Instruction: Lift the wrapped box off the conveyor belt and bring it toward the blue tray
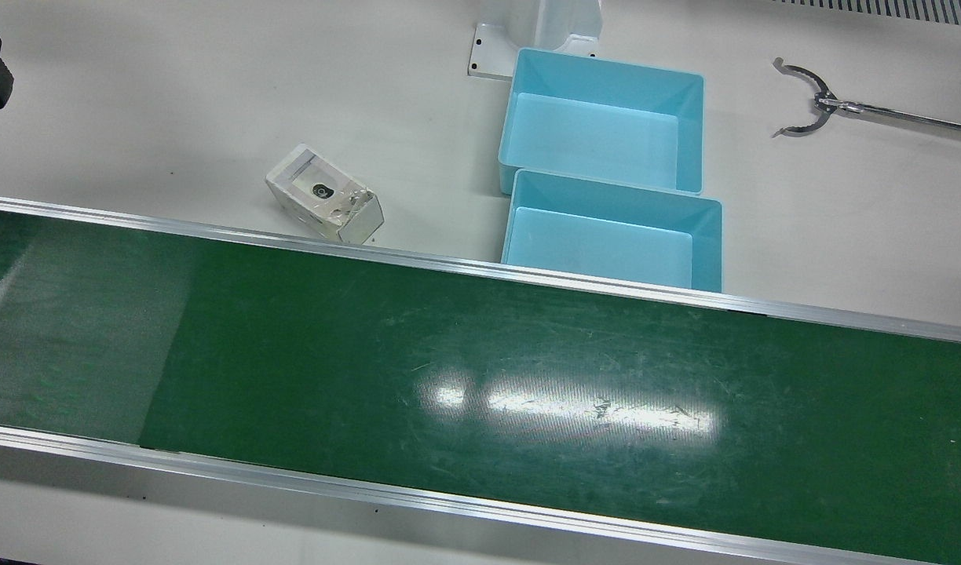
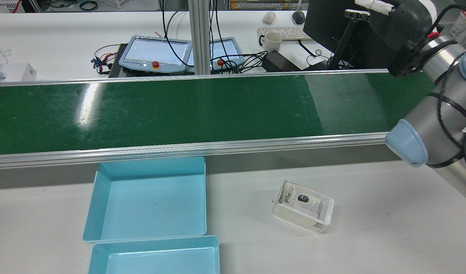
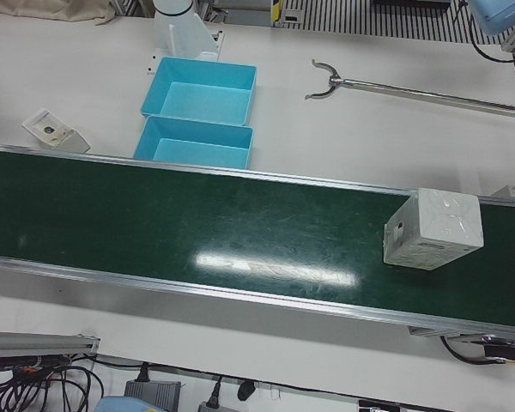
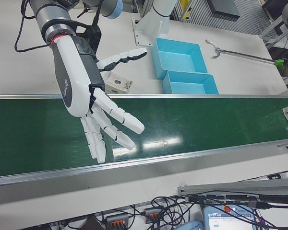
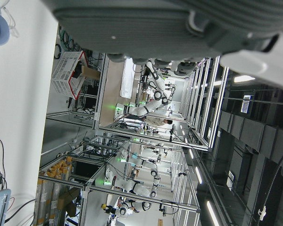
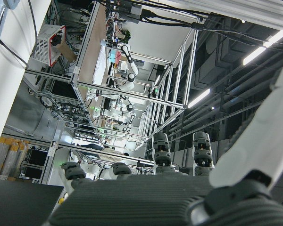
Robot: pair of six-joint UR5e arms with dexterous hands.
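The right hand (image 4: 93, 103) hangs over the conveyor belt (image 4: 192, 124), fingers spread, holding nothing. The left hand is open, holding nothing. The wrapped box (image 3: 433, 229) sits on the belt; its print is unreadable. Blue trays (image 3: 202, 112) lie beyond it.

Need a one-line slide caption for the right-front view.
Right hand open above the green conveyor belt, two blue trays and a small clear-wrapped box on the table behind.

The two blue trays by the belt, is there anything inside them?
Both blue trays look empty; their pale floors show bare in the front and rear views. A clear-windowed small box lies on the table beside them, not inside. What is under the trays is hidden.
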